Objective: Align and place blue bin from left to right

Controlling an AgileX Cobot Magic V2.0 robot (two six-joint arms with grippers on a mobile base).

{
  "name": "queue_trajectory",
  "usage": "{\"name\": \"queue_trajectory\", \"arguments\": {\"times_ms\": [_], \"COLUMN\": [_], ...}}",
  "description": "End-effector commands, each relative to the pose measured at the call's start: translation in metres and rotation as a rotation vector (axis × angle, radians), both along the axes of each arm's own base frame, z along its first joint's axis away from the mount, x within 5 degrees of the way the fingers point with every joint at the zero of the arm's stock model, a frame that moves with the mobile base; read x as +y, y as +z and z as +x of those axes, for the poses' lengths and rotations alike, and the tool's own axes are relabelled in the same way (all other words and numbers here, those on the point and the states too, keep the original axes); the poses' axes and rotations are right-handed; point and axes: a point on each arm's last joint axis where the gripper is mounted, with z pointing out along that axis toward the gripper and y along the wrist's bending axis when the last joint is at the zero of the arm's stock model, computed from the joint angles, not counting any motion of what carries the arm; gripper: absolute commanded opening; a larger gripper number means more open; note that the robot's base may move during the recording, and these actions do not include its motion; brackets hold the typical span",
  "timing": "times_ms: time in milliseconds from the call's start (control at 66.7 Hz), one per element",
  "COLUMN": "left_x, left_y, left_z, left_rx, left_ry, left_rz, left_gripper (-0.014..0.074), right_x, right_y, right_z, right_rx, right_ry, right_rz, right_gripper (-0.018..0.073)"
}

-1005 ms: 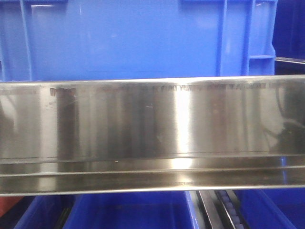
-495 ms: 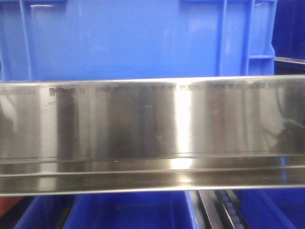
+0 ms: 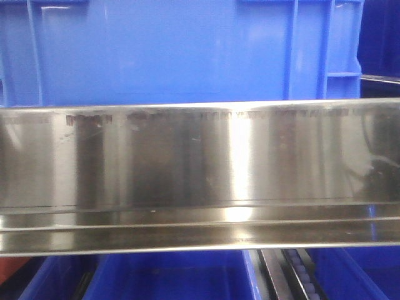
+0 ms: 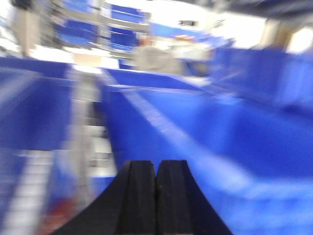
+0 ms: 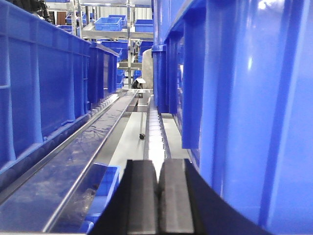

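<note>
The bin (image 3: 169, 53) sits on the shelf behind the steel rail (image 3: 200, 156), filling most of the top third of the front view. The left gripper (image 4: 156, 176) and right gripper (image 5: 159, 178) are both pressed together, holding nothing. Alignment seems unfinished; pushing it rightward likely remains

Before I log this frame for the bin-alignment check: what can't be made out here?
- Large bright blue plastic bin: front view, bottom edge hidden by the shiny steel rail; top and left cut off by the frame.
- Left gripper: wrist view, fingers together, surroundings motion-blurred.
- Right gripper: fingers together, blue crate wall beside it; contact unclear.
</note>
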Motion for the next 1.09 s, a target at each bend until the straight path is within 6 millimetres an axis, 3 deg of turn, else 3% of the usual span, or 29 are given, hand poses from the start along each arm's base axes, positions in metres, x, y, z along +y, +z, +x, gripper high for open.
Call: {"name": "queue_trajectory", "arguments": {"times_ms": [0, 225, 435, 585, 690, 1080], "left_x": [0.007, 0.018, 0.018, 0.018, 0.018, 0.018], "left_y": [-0.018, -0.072, -0.099, -0.12, -0.13, -0.129], "left_z": [-0.008, -0.031, -0.045, -0.044, -0.042, -0.042], "left_rx": [-0.018, -0.111, -0.165, -0.124, -0.115, -0.125], "left_ry": [0.055, 0.187, 0.202, 0.197, 0.195, 0.187], "left_rz": [0.102, 0.111, 0.102, 0.097, 0.092, 0.052], "left_gripper": [-0.0111, -0.0111, -0.0111, -0.0111, -0.0111, -0.0111], "right_x": [0.0, 0.0, 0.0, 0.0, 0.0, 0.0], "right_y": [0.002, 0.002, 0.002, 0.002, 0.002, 0.002], "right_z": [-0.001, -0.001, -0.001, -0.001, -0.001, -0.001], "right_rx": [-0.022, -0.022, -0.022, -0.022, -0.022, -0.022], "right_ry": [0.001, 0.001, 0.001, 0.001, 0.001, 0.001], "right_rz": [0.002, 0.002, 0.002, 0.002, 0.002, 0.002], "right_gripper": [-0.0165, -0.0165, -0.0165, -0.0165, -0.0165, -0.0165]}}
